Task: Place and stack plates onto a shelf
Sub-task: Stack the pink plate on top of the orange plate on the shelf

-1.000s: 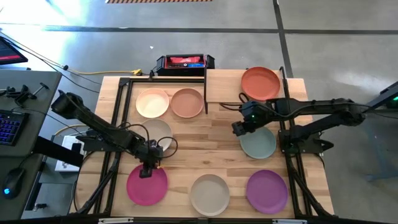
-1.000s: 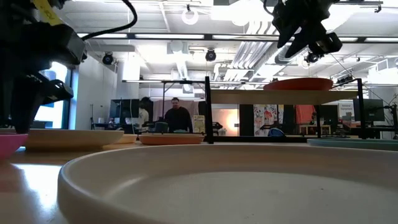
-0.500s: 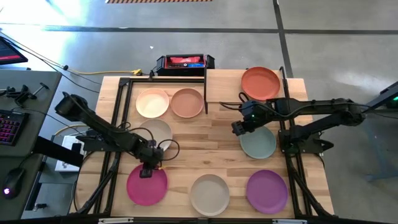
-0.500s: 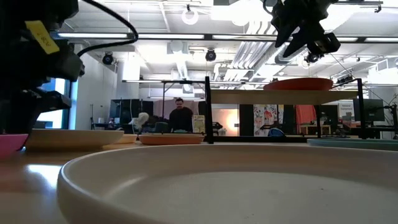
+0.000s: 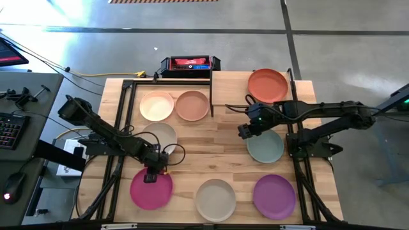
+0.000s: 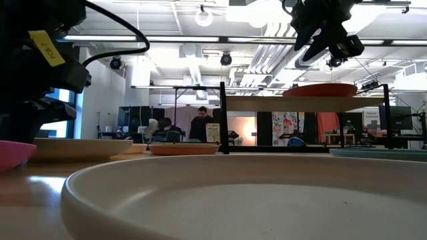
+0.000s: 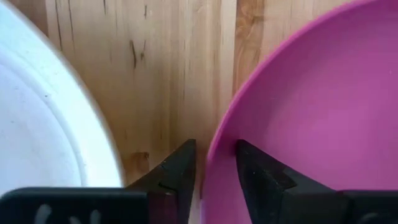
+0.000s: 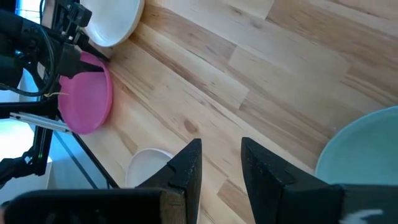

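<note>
My left gripper [image 5: 151, 174] points down over the far rim of the magenta plate [image 5: 151, 191], which lies flat near the table's front left. Its fingers stand open, one on each side of that rim [image 7: 219, 140]. An off-white plate [image 7: 43, 124] lies just beyond it. My right gripper [image 5: 246, 131] hangs open and empty above the table, beside the sage green plate [image 5: 266, 147]. The shelf [image 5: 233, 89] stands at the far edge and carries an orange-red plate [image 5: 268, 85]. Cream [image 5: 156, 105], peach [image 5: 192, 105], beige [image 5: 215, 199] and purple [image 5: 274, 196] plates lie on the table. My left gripper comes from above with one finger [image 7: 258, 177] inside the magenta plate's far rim and the other finger [image 7: 177, 174] outside it, over bare wood. I cannot tell whether either finger touches the rim. The plate lies flat on the table.
Black frame rails [image 5: 121, 128] run along the table's left and right sides. A black-and-red box [image 5: 190, 64] sits behind the far edge. Bare wood lies in the table's middle [image 5: 211, 144]. People stand in the room far behind the table [image 6: 200, 123].
My left arm has come down a little and tipped more steeply over the magenta plate's far rim. The plates have stayed where they were. A person in the room behind has walked toward the right.
</note>
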Action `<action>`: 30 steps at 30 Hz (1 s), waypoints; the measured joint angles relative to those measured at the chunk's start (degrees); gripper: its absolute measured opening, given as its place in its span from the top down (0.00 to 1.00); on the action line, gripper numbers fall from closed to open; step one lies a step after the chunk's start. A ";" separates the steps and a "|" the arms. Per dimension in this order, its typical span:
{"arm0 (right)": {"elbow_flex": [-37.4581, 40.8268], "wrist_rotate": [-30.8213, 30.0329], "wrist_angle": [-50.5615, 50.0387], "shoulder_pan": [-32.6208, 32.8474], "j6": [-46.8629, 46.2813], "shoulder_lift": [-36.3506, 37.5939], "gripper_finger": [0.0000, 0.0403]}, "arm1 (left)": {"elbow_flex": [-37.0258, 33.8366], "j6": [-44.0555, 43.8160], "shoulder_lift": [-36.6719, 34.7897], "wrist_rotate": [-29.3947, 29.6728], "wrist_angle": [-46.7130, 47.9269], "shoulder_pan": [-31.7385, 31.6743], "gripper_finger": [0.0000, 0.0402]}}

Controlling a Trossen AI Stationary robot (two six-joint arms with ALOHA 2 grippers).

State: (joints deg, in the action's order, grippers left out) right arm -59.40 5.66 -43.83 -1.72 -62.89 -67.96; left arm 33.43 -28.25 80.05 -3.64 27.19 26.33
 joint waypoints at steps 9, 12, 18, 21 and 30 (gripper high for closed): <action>0.00 -0.68 0.00 0.00 0.10 0.00 0.77 | 0.04 -0.10 -0.07 -1.71 -1.29 -0.01 0.95; 0.00 -0.68 -0.02 0.00 0.10 0.00 0.77 | 0.02 -0.20 -0.27 -2.51 -2.82 0.04 0.98; 0.00 -0.66 -0.04 0.00 -0.09 0.02 0.77 | 0.60 -1.12 -1.17 -2.23 -3.14 0.04 0.99; 0.00 -0.66 -0.02 0.00 -0.11 0.02 0.77 | 1.40 -1.55 -1.55 -2.06 -2.34 0.04 0.99; 0.00 -0.64 0.34 0.00 -0.29 0.02 0.77 | 6.43 -1.51 -1.53 -0.07 4.50 -0.05 0.99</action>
State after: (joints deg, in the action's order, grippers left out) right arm -59.40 5.02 -43.50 -1.72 -63.18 -67.94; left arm 39.86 -29.76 78.52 -3.70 31.69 26.28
